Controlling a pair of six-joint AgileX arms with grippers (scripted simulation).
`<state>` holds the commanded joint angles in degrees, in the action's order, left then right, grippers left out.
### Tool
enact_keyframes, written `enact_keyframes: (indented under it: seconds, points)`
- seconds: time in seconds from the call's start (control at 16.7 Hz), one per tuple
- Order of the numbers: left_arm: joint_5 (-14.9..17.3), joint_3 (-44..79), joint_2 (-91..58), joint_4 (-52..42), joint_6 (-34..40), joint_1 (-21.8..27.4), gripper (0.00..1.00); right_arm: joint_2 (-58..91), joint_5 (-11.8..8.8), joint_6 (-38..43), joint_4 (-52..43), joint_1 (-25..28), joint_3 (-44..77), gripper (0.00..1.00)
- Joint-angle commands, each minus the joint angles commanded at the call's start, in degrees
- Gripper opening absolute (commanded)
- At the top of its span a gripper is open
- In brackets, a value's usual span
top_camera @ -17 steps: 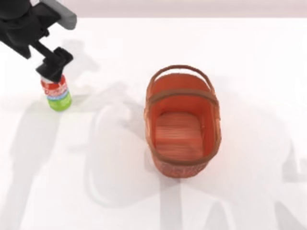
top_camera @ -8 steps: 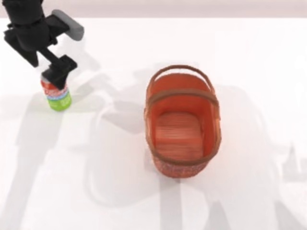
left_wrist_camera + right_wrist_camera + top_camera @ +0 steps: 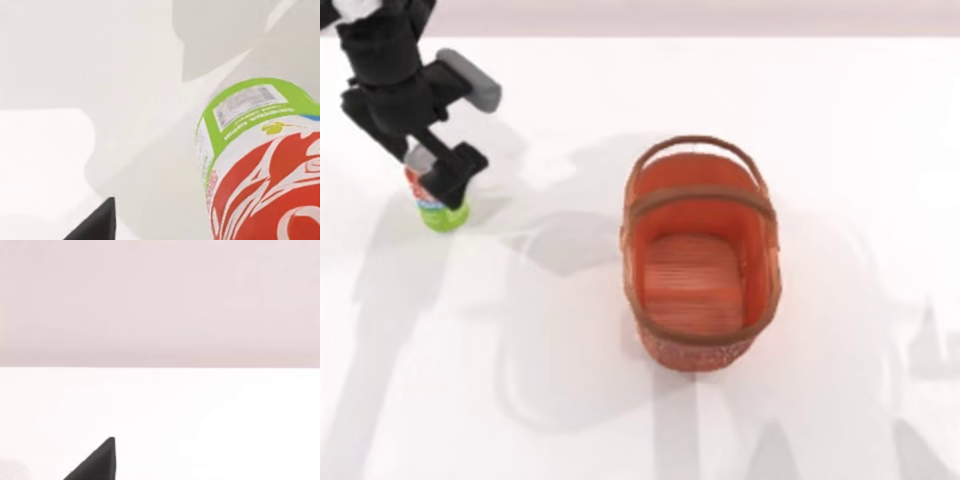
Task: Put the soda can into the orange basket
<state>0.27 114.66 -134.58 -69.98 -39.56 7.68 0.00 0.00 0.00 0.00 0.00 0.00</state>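
The soda can point(image 3: 442, 212) stands upright at the table's far left, red above and lime green below. My left gripper point(image 3: 440, 175) hangs right over it and hides its top, so mostly the green base shows from above. In the left wrist view the soda can point(image 3: 260, 165) fills the lower right side, and one dark fingertip point(image 3: 100, 225) stands well apart from it; the gripper is open. The orange basket point(image 3: 775, 280), with its arched brown handle, sits at the table's middle and holds nothing. My right gripper is out of the top view; its wrist view shows one fingertip point(image 3: 100, 465) over bare table.
The white tabletop point(image 3: 550, 400) lies between the can and the basket, crossed only by grey arm shadows. The table's far edge point(image 3: 160, 366) meets a pale wall.
My left gripper has come down and shifted slightly right over the soda can, now covering its top and red half. The can and the basket have not moved.
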Motion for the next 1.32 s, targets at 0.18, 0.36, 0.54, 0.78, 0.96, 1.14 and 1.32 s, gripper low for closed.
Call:
enact_keyframes:
  seconds: [0.18,0.36,0.54,0.78,0.96,1.14,1.32]
  points:
    - [0.0,-2.2,-0.3,2.3,-0.1,-0.1,1.00,0.0,0.0,0.0,0.0,0.0,0.0,1.00]
    - [0.0,-2.2,-0.3,2.3,-0.1,-0.1,1.00,0.0,0.0,0.0,0.0,0.0,0.0,1.00]
    - [0.0,-2.2,-0.3,2.3,-0.1,-0.1,0.77,0.0,0.0,0.0,0.0,0.0,0.0,1.00]
    - [0.0,-2.2,-0.3,2.3,-0.1,-0.1,0.47,0.0,0.0,0.0,0.0,0.0,0.0,1.00]
    - [0.0,-2.2,-0.3,2.3,-0.1,-0.1,0.25,0.0,0.0,0.0,0.0,0.0,0.0,1.00]
    - [0.0,-2.2,-0.3,2.3,-0.1,-0.1,0.02,0.0,0.0,0.0,0.0,0.0,0.0,1.00]
    - [0.0,-2.2,-0.3,2.3,-0.1,-0.1,0.00,0.0,0.0,0.0,0.0,0.0,0.0,1.00]
